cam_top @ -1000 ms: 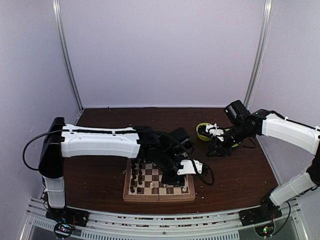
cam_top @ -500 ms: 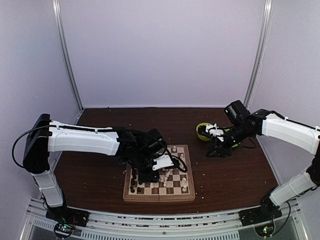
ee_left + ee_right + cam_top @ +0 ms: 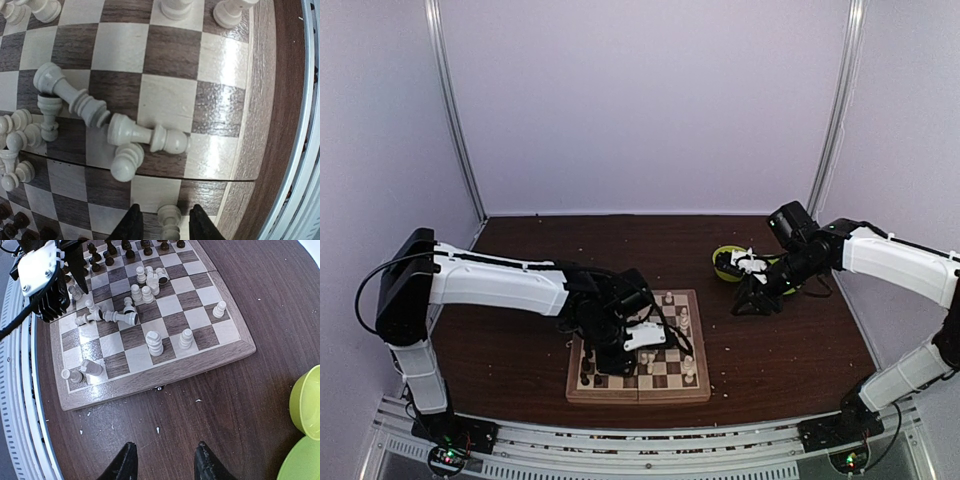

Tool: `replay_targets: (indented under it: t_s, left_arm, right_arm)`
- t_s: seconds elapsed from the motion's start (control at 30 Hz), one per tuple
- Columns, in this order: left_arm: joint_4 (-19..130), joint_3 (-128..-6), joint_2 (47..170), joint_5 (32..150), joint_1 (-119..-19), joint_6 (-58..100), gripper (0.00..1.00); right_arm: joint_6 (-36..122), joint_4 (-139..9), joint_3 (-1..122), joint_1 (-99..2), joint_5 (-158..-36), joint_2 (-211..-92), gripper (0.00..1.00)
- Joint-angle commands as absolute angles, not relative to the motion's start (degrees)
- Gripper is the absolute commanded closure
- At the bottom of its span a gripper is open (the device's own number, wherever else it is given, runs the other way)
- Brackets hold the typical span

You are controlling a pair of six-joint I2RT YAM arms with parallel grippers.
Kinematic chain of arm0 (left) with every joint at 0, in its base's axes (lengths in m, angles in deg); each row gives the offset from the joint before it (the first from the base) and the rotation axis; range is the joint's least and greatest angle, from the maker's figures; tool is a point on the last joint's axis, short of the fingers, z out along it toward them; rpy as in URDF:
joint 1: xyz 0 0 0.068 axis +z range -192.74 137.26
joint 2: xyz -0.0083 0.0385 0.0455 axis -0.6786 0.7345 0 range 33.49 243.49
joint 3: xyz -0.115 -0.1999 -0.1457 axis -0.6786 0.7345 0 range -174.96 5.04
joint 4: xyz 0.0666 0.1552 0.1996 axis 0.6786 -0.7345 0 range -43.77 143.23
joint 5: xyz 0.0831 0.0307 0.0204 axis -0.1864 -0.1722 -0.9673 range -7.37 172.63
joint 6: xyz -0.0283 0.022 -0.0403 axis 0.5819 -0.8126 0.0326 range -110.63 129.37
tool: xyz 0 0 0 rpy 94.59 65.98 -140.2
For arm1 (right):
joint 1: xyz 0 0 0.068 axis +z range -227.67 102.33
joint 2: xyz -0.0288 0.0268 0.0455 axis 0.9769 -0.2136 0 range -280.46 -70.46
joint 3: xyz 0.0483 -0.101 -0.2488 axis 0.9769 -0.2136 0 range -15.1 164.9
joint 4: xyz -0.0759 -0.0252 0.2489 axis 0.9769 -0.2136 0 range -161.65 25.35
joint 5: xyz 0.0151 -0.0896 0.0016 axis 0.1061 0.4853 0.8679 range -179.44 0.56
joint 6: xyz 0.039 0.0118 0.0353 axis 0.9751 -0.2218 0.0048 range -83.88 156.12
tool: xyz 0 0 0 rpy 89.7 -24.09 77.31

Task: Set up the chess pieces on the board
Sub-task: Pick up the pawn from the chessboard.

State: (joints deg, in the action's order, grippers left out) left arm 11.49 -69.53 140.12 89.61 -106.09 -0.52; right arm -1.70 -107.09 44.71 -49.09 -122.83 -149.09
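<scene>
A dark brown table (image 3: 520,250) carries the whole scene. The left arm (image 3: 490,285) stretches across it to the board (image 3: 640,396), which lies near the table's front edge. The right arm (image 3: 895,258) bends in from the other side. Green bowls (image 3: 302,405) sit on the table to the right of the board. The right gripper (image 3: 166,462) hangs over bare table between board and bowls, its jaws partly open with nothing in them. The left gripper (image 3: 166,224) stands low over the board, jaws partly apart around one white piece (image 3: 170,216). Its fingers seem clear of the piece, though the frame edge cuts the view. Of the chess pieces, several white ones (image 3: 145,136) lie toppled mid-board and a few stand. The dark ones (image 3: 125,249) crowd one end. Pale crumbs (image 3: 158,430) dot the table.
</scene>
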Motion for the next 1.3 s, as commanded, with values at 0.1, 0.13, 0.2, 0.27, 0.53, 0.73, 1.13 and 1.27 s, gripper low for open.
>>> replay_targets:
  t_s: [0.1,0.13,0.2,0.27,0.53,0.73,1.13,1.27]
  left_arm:
    - [10.33,-69.36,140.54,90.56,-105.67,-0.62,0.74]
    - [10.14,-69.40,140.52,90.56,-105.67,-0.72,0.77]
    - [9.62,-69.61,140.54,90.60,-105.67,-0.85,0.82]
    - [8.98,-70.13,140.62,90.83,-105.64,-1.11,0.87]
    - [6.68,-77.30,140.55,93.03,-105.24,-2.42,0.96]
    - [7.52,-85.33,142.99,90.20,-104.31,-3.76,0.95]
    - [7.53,-103.94,159.56,81.11,-102.05,-1.09,0.95]
    - [8.27,-104.89,161.32,80.07,-101.01,1.03,0.95]
  right_arm:
    - [-2.11,-107.72,44.60,-49.36,-123.63,-149.52,0.61]
    - [-2.12,-107.72,44.65,-49.32,-123.63,-149.56,0.61]
    - [-2.09,-107.80,44.66,-49.35,-123.68,-149.56,0.61]
    - [-2.19,-107.80,44.61,-49.35,-123.72,-149.55,0.61]
    - [-2.22,-107.89,44.74,-49.37,-123.73,-149.65,0.61]
    - [-2.33,-107.88,44.73,-49.36,-123.38,-149.47,0.61]
    - [-2.33,-107.86,44.65,-49.36,-122.30,-149.20,0.61]
    - [-2.48,-107.87,44.58,-49.36,-122.14,-149.30,0.62]
